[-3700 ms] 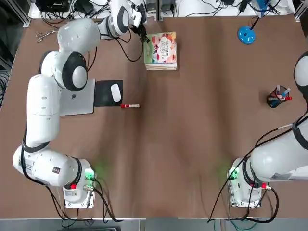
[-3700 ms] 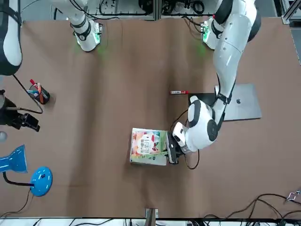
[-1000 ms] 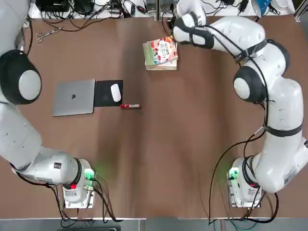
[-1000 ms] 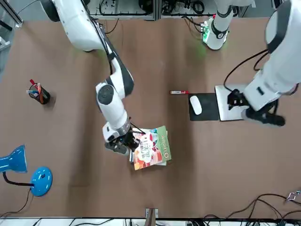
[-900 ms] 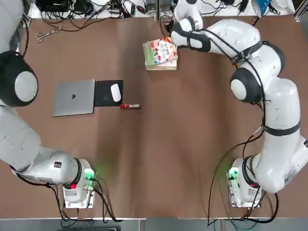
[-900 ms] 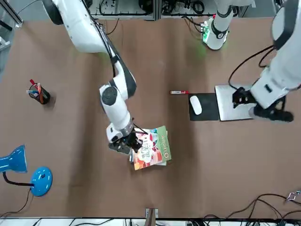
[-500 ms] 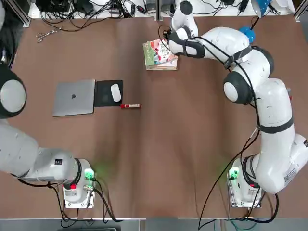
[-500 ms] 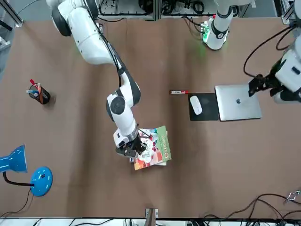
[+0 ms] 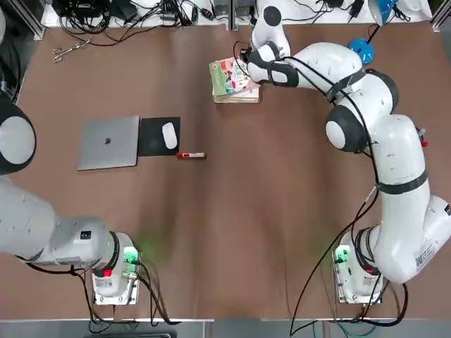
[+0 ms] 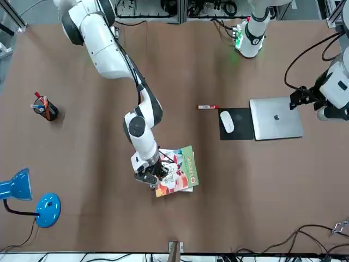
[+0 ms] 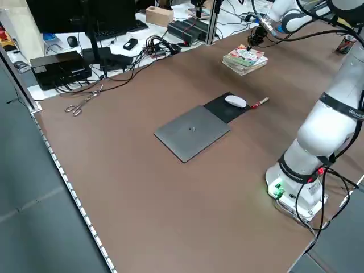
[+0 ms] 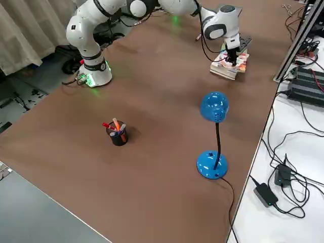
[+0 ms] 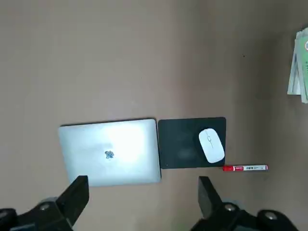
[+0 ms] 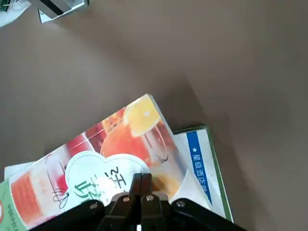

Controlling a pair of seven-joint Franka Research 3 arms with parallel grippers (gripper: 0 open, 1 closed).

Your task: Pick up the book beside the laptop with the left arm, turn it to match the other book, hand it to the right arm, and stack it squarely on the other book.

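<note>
Since a second ago the right gripper (image 10: 151,178) has barely moved on the book (image 9: 231,76), fingers shut, tips on its cover; the book lies skewed on the other book (image 14: 202,163), no squarer than before. The left gripper (image 13: 142,204) (jaws wide, holding nothing) has drawn back above the laptop (image 9: 108,143). Brown table (image 9: 268,211); cables along the far edge. Mouse pad (image 9: 156,136), mouse (image 9: 169,135), red marker (image 9: 190,155), blue lamp (image 12: 212,131), pen cup (image 12: 118,133) lie clear.

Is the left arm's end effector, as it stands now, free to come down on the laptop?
Probably yes. The left end effector hangs open, high above the laptop, whose lid is bare. The mouse pad lies beside it, not over it.
</note>
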